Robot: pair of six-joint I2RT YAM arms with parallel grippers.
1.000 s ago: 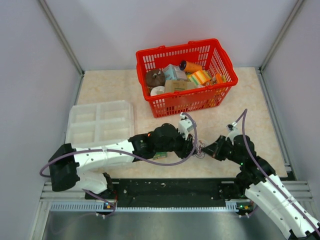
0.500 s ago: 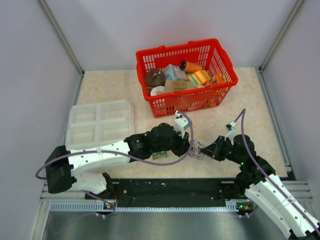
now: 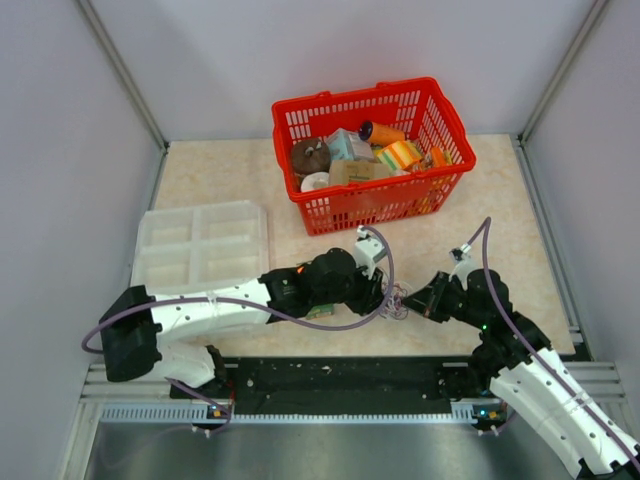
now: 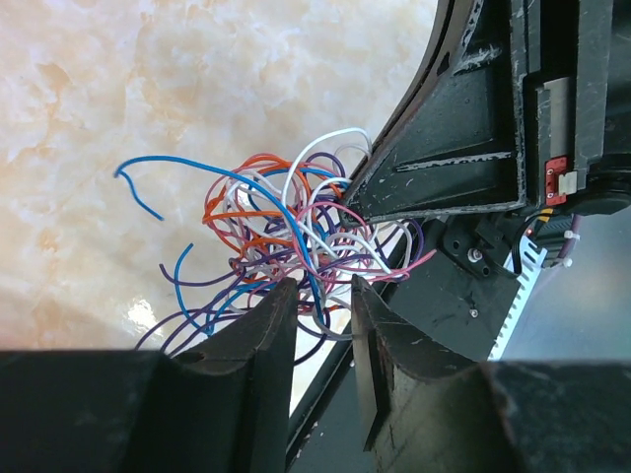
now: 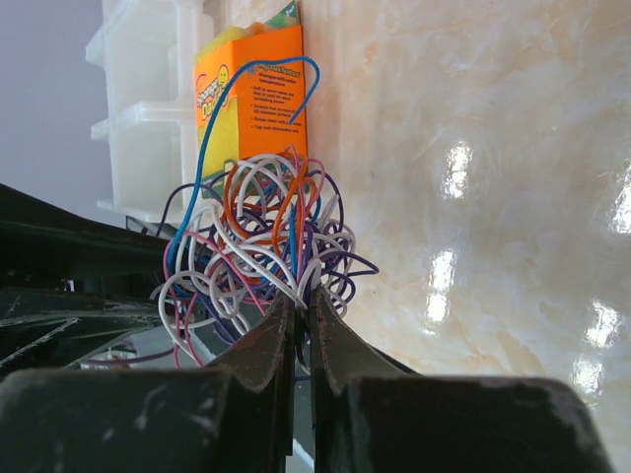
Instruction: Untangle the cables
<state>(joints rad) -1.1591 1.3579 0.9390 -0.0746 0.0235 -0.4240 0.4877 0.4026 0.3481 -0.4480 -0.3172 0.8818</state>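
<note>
We see the cables [image 4: 296,236] as one small, loose ball of very thin, flexible wires: blue, orange, white, purple and pink. They curl in many round loops that cross each other. The ball is held up above the table [image 3: 520,220], over its near part, between the two arm tips and in front of the basket [image 3: 440,110]. The table surface is glossy, beige and marbled, and it gives bright reflections in the right wrist view.

The right gripper [image 5: 296,304] has matte black fingers with scratches. Its jaws are pressed almost together on some strands at the lower side of the ball, white ones among them. One blue wire rises out of the ball in a long arc.

The left gripper [image 4: 320,296] has the same dark, worn fingers. Its jaws stand a little apart, and a few blue and purple strands pass through the gap without being pinched. A blue end sticks out to the side, free.

The basket is red plastic with a grid wall and holds several small packages. A white tray [image 3: 200,245] of translucent plastic, with square compartments, lies at the left. An orange printed packet [image 5: 261,89] is beside it.
</note>
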